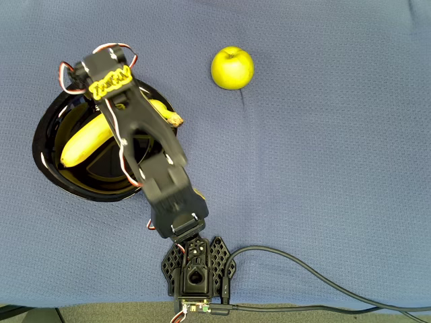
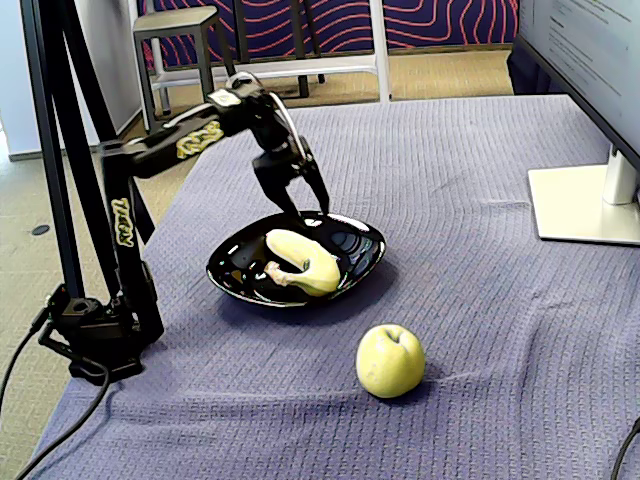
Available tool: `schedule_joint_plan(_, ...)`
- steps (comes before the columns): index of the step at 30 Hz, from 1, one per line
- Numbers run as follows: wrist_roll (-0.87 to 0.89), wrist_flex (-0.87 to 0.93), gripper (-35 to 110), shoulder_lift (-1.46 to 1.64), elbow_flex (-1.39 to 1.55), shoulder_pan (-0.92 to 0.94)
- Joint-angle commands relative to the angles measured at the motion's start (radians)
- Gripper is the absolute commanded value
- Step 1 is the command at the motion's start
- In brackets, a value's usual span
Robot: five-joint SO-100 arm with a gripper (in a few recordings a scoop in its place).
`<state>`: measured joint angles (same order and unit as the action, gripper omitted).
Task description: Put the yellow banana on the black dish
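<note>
The yellow banana lies inside the black dish, its brown stem end near the dish's rim on the apple's side. In the fixed view my gripper hangs just above the dish's far rim, a little beyond the banana. It is nearly closed, its fingers pointing down with nothing between them, clear of the banana. From overhead the black arm crosses over the dish and hides the middle of the banana.
A yellow-green apple sits on the blue cloth apart from the dish. The arm's base stands at the table's edge, with a cable trailing away. A monitor stand is on the right.
</note>
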<state>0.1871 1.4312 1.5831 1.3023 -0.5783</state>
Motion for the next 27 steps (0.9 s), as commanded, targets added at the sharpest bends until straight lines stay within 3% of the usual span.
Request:
schedule_joint_plan(1,-0.049,-0.04,0,0.209,0.094,0.058)
schedule_joint_plan(16,-0.462,-0.328,0,1.034,0.884,0.419)
schedule_joint_plan(27,-0.552,-0.374,0,1.31,1.272,0.644)
